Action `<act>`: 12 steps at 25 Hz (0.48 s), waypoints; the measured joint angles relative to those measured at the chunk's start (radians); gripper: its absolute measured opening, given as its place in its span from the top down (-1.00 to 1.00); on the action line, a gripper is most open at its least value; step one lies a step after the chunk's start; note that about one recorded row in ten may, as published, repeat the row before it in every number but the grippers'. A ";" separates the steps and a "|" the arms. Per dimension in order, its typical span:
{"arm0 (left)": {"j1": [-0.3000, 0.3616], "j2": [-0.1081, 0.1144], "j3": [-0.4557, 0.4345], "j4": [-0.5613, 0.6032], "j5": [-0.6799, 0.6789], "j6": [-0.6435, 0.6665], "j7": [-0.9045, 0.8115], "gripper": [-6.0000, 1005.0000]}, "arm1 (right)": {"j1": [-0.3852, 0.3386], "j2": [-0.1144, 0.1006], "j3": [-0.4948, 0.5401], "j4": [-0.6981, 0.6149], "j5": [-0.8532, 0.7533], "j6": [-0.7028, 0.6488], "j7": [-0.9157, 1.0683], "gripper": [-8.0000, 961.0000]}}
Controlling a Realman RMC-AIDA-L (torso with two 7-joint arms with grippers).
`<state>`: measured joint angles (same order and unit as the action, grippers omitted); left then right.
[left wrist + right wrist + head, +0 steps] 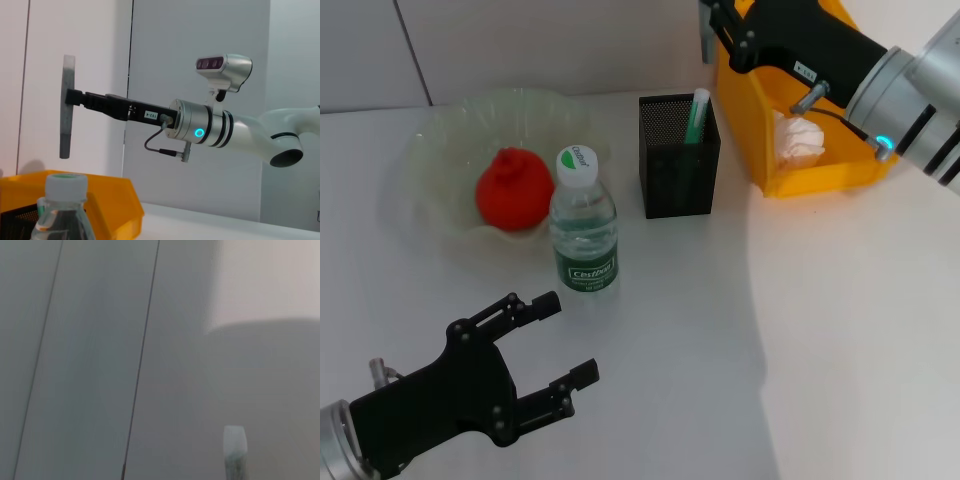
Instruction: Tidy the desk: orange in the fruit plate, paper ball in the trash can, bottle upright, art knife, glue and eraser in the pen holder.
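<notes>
surface (840,330) white | trash can (840,172) far right, paper ball (802,140) inside | plate (430,160) far left holds orange (512,188) | bottle (584,225) upright | right end effector (68,102) above holder (678,158), clenched on a grey strip, stiff, light, seen whole only by left wrist | left end effector (555,345) near, released

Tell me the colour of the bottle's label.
Green with white lettering; the bottle shows it best in the head view.

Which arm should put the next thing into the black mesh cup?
Right: the right gripper grips a grey stick, likely the art knife, high near the pen holder. The left gripper is open, empty.
</notes>
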<state>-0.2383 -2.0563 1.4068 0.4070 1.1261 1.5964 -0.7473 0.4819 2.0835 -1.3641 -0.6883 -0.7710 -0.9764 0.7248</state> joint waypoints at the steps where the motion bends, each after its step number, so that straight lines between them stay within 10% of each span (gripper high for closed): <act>1: 0.000 0.000 0.000 0.000 0.000 0.000 0.000 -0.57 | 0.002 0.000 0.000 0.011 0.000 0.000 0.000 0.71; 12: 0.007 -0.001 0.000 -0.001 0.000 -0.007 -0.004 -0.57 | 0.064 0.000 0.001 0.132 0.003 -0.007 0.034 0.71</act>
<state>-0.2316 -2.0571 1.4067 0.4065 1.1259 1.5894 -0.7516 0.5459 2.0832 -1.3634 -0.5561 -0.7676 -0.9830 0.7588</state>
